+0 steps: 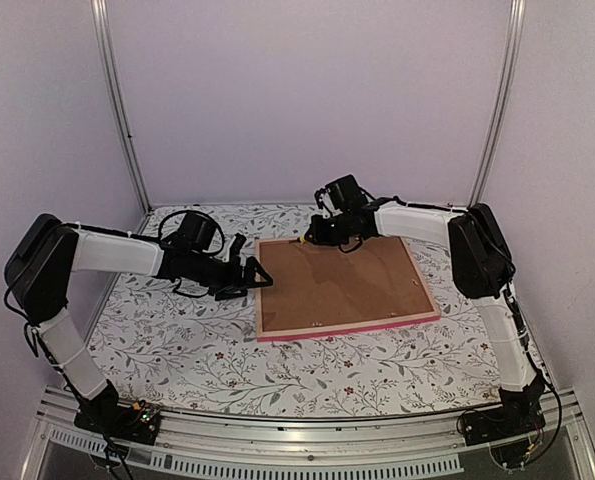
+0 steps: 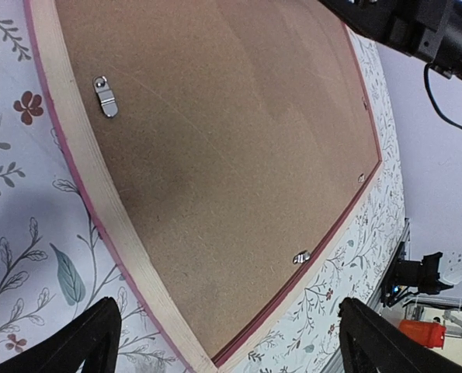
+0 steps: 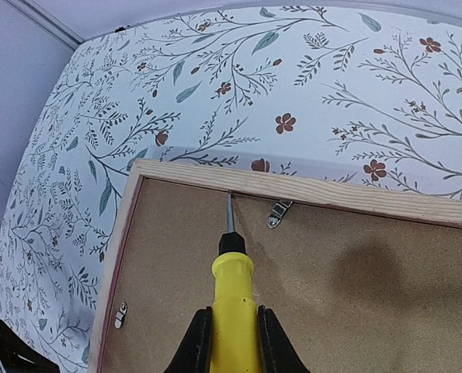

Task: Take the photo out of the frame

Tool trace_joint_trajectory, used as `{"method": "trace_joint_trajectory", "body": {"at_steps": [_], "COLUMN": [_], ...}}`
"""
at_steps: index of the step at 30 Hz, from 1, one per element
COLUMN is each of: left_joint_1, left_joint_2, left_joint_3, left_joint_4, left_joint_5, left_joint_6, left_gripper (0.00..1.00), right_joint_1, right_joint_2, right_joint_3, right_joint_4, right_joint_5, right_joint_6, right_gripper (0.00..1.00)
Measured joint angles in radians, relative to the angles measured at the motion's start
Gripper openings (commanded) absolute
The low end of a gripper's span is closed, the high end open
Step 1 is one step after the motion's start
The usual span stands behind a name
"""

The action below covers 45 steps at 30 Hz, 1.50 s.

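One frame [image 1: 347,328], flat and back-up on the floral table [image 1: 177,340], right of centre and in front of both arm bases. Seen as a pale wooden rim with a thin pink outer edge, brightest along the near side. Long axis apparently left to right across the table, turned slightly so the near-right corner sits further out; hard to judge firmly given the slanted view. One brown backing board [image 1: 342,280] seated inside the rim, filling it. Small metal clips [image 2: 104,95] around the board's edge: four counted from the left wrist, two of them clear and two only tiny glints; two counted from the right wrist. One screwdriver [image 3: 232,303], yellow-handled, clamped in the right gripper [image 3: 232,334], jaws closed tight against both sides of the handle. Shaft pointing away toward the far rim, tip touching the seam between board and wood, just left of one clip. One left gripper [image 1: 255,277], jaws spread apart and holding nothing, hanging just beside the frame's left edge around its middle, aimed across the board.
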Motion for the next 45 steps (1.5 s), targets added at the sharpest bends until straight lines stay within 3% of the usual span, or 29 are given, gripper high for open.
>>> {"method": "trace_joint_trajectory", "body": {"at_steps": [45], "left_joint_1": [0.003], "left_joint_2": [0.0], "left_joint_3": [-0.012], "left_joint_4": [0.008], "left_joint_5": [0.0], "left_joint_6": [-0.008], "left_gripper": [0.99], "right_joint_1": [-0.023], "right_joint_2": [-0.1], "right_joint_3": [-0.106], "right_joint_4": [-0.051], "right_joint_5": [0.159], "right_joint_6": [-0.004], "right_gripper": [0.0]}}
